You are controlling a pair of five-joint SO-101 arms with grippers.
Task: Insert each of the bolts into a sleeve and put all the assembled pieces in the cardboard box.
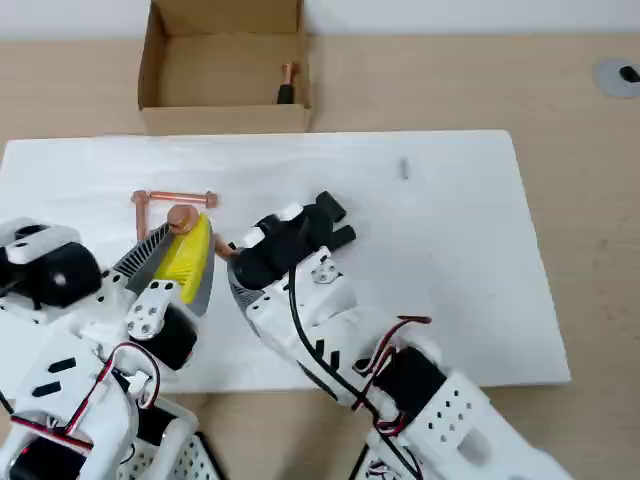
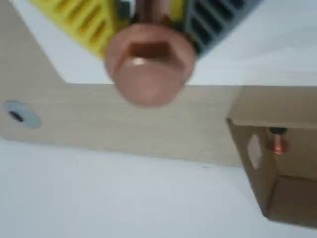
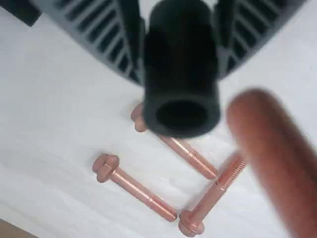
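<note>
Bolt (image 2: 148, 64) clenched in left claw (image 2: 151, 12); sleeve (image 3: 182, 84) seemingly in right claw (image 3: 181, 29); both angled inward.

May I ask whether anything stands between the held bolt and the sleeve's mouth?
Nothing visible does. The bolt in the left gripper sits beside the open mouth of the sleeve in the right gripper.

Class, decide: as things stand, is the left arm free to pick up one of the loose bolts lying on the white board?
Probably not: the left hand is shut on a bolt, so it is full, though the loose bolts lie close beside it.
</note>
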